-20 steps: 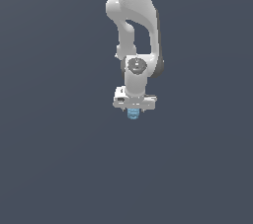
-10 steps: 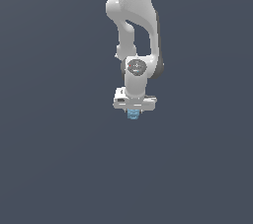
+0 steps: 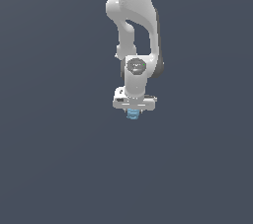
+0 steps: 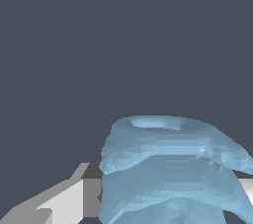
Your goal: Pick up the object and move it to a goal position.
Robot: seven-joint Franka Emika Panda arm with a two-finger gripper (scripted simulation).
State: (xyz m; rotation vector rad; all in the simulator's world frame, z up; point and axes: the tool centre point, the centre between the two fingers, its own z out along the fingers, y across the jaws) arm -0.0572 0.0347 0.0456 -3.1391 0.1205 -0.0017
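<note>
Hanging under the white arm [image 3: 133, 25], the gripper [image 3: 133, 113] is closed on the light-blue ridged object [image 3: 133, 114], its fingers [image 4: 64, 201] touching both sides

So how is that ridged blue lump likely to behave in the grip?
The blue lump looks crumpled, so probably soft. Its bumpy ridges likely resist slipping between the gripper fingers. Roughly cylindrical, it might roll if set on its side.

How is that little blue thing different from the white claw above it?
The object is light blue; the claw is white. The object is far narrower than the claw's wide bar. The object looks bumpy and ridged; the claw looks smooth and flat-sided. The object hangs below the claw. Both are simulator renders against a plain dark background.
</note>
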